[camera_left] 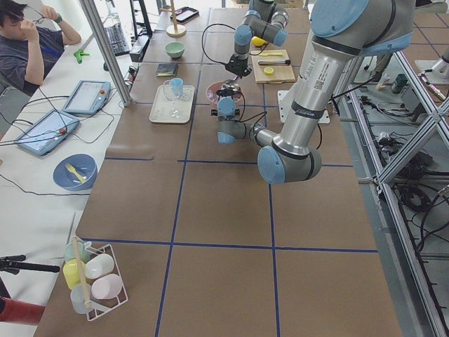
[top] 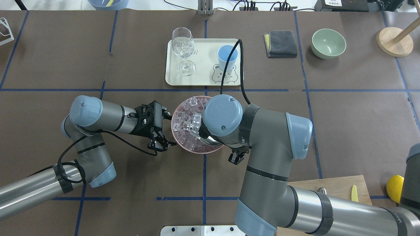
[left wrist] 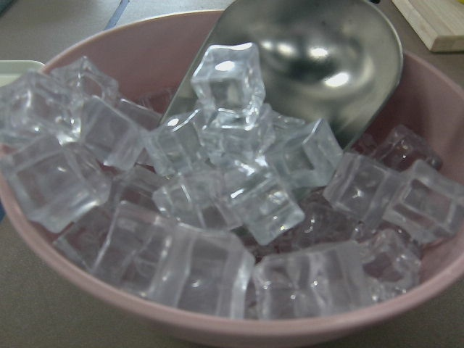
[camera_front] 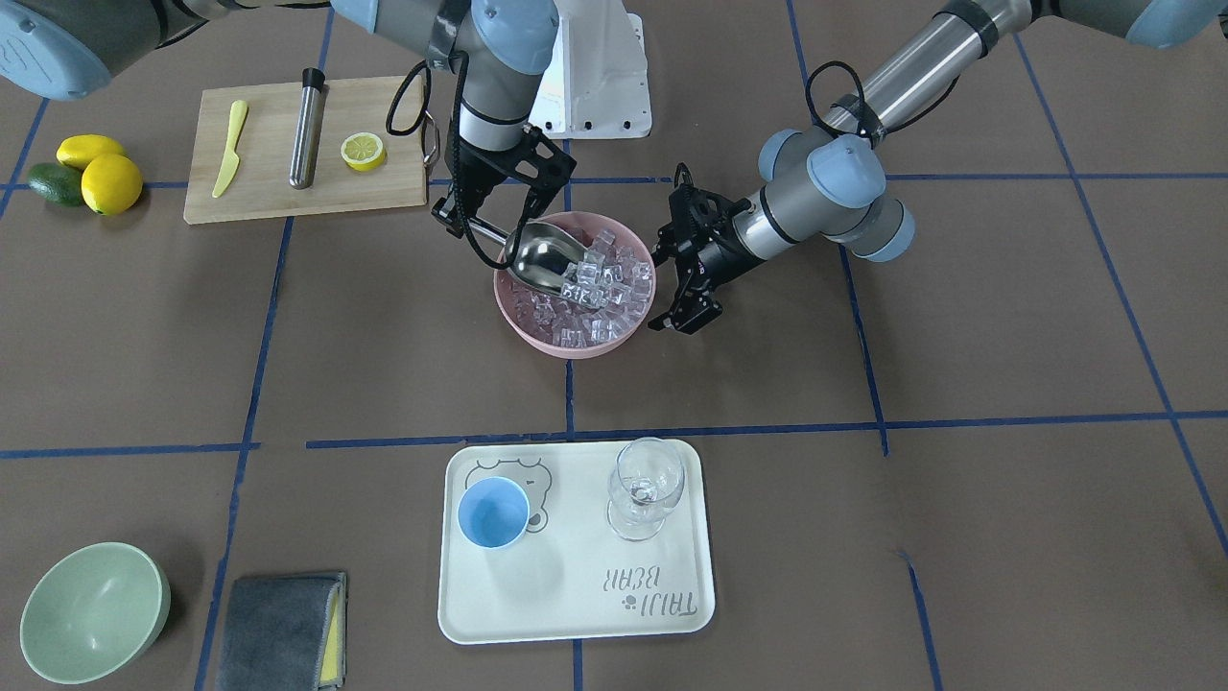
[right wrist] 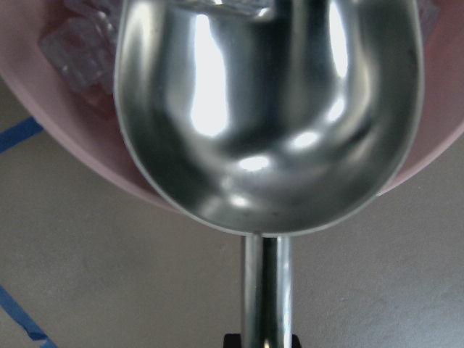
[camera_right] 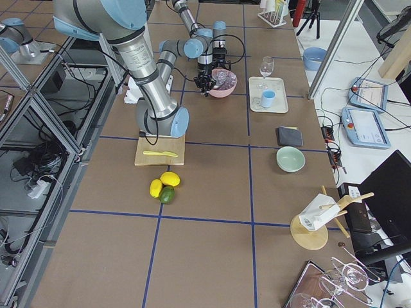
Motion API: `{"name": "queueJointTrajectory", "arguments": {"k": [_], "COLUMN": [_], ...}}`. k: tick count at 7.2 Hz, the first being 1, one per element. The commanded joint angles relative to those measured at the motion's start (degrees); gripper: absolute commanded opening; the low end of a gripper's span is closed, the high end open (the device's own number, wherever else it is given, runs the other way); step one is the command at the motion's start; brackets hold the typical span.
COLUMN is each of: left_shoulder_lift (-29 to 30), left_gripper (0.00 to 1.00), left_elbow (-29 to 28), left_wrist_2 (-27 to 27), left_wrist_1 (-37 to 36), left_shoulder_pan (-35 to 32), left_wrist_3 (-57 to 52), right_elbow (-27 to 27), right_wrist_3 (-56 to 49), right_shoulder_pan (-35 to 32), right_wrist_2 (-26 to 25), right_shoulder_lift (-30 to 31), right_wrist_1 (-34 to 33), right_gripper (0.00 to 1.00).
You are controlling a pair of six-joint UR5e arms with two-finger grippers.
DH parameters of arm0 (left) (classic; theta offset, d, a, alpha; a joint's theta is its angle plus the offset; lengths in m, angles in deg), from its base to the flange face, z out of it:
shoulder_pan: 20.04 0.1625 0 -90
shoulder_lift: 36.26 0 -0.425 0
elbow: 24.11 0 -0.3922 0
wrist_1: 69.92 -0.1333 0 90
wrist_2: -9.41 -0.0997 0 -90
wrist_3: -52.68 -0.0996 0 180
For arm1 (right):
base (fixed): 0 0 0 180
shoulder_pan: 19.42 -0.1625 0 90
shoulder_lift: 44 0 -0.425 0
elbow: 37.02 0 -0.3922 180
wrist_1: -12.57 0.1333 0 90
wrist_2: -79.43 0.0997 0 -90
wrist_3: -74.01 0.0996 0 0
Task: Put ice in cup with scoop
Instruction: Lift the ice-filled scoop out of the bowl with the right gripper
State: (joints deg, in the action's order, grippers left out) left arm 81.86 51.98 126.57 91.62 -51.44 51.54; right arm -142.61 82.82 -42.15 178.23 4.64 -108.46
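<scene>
The steel scoop [camera_front: 547, 261] lies tilted in a pink bowl [camera_front: 576, 347], its mouth pushed into the pile of clear ice cubes [camera_front: 609, 288]. My right gripper [camera_front: 464, 219] is shut on the scoop's thin handle at the bowl's rim. The right wrist view shows the scoop [right wrist: 268, 109] from behind. The left wrist view shows ice [left wrist: 225, 181] piled at the scoop's [left wrist: 319, 58] mouth. My left gripper [camera_front: 678, 278] is open and empty, close beside the bowl's other side. The light-blue cup [camera_front: 493, 512] stands empty on a cream tray [camera_front: 576, 595], well away from both grippers.
A clear wine glass [camera_front: 648, 489] stands on the tray beside the cup. A cutting board [camera_front: 307, 197] holds a yellow knife, a steel cylinder and a lemon half. Lemons and an avocado [camera_front: 91, 173], a green bowl [camera_front: 91, 609] and a grey cloth [camera_front: 283, 629] lie farther off.
</scene>
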Motion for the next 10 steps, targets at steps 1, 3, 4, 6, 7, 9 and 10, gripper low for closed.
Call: {"name": "queueJointTrajectory", "arguments": {"k": [1,3,4,6,7,9,10], "left_shoulder_lift": [0.17,0.17,0.17,0.44,0.44,0.44,0.44], "left_gripper": [1.0,1.0,1.0,1.0,1.0,1.0,1.0], "left_elbow": [-0.15,-0.15,-0.15,-0.15,-0.15,-0.15,-0.15], "left_wrist_2": [0.0,0.0,0.0,0.0,0.0,0.0,0.0], "left_wrist_1": [0.0,0.0,0.0,0.0,0.0,0.0,0.0], "left_shoulder_pan": [0.02,0.02,0.02,0.02,0.02,0.02,0.02], "left_wrist_3": [0.0,0.0,0.09,0.09,0.09,0.09,0.09], "right_elbow": [-2.86,-4.53,-5.41,-7.34,-7.18,-7.0,-6.3], "right_wrist_3": [0.15,0.15,0.24,1.19,2.42,2.43,2.43], "right_shoulder_pan": [-0.3,-1.61,-2.49,-4.51,-6.61,-11.7,-14.16], "right_wrist_2": [0.16,0.6,0.6,0.87,2.61,7.44,9.46], "right_shoulder_lift": [0.32,0.32,0.32,1.38,1.55,1.29,1.2], "right_wrist_1": [0.18,-0.17,-0.43,-0.61,-0.79,-3.76,-4.47], "right_gripper": [0.0,0.0,0.0,0.0,0.0,0.0,0.0]}}
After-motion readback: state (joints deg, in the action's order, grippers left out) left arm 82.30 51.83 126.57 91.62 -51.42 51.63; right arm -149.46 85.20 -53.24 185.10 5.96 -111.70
